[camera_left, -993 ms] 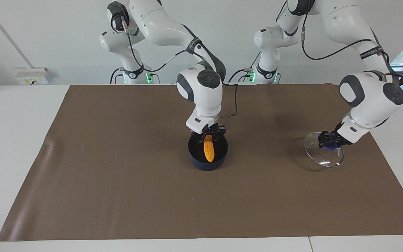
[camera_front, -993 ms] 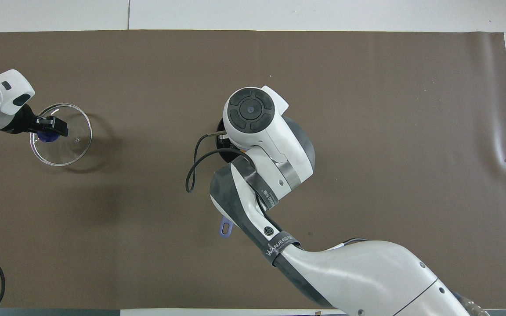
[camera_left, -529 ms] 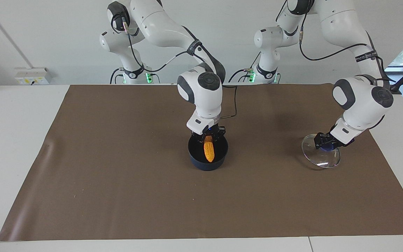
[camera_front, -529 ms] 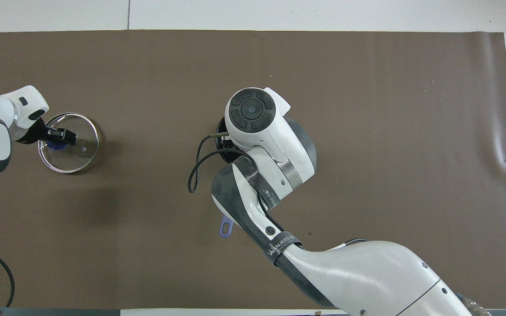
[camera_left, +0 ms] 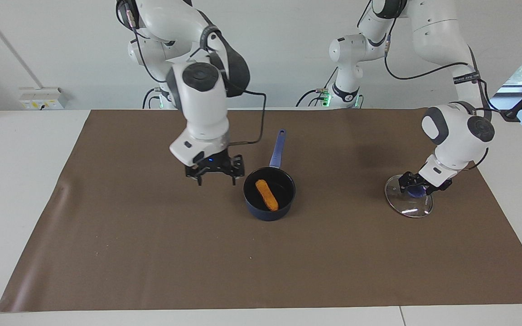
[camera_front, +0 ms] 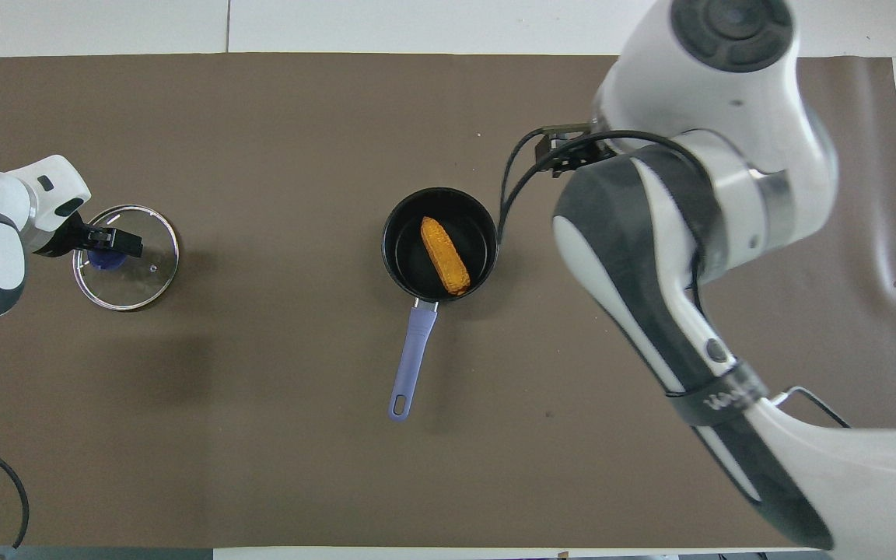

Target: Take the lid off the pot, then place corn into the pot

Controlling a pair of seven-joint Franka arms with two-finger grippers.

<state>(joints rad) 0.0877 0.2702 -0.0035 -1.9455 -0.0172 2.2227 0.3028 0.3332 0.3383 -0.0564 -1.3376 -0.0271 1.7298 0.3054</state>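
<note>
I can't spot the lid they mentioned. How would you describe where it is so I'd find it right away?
Start at the brown mat covering the table and go from the pot at its middle toward the left arm's end. There the lid lies on the mat, off the pot, with the left gripper at its blue knob. It is the only clear glass disc, ringed in metal.

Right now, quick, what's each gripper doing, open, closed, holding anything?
Left gripper: open at the lid knob, lid on the mat.
Right gripper: open, empty, over the mat beside the pot; the corn lies inside.
</note>
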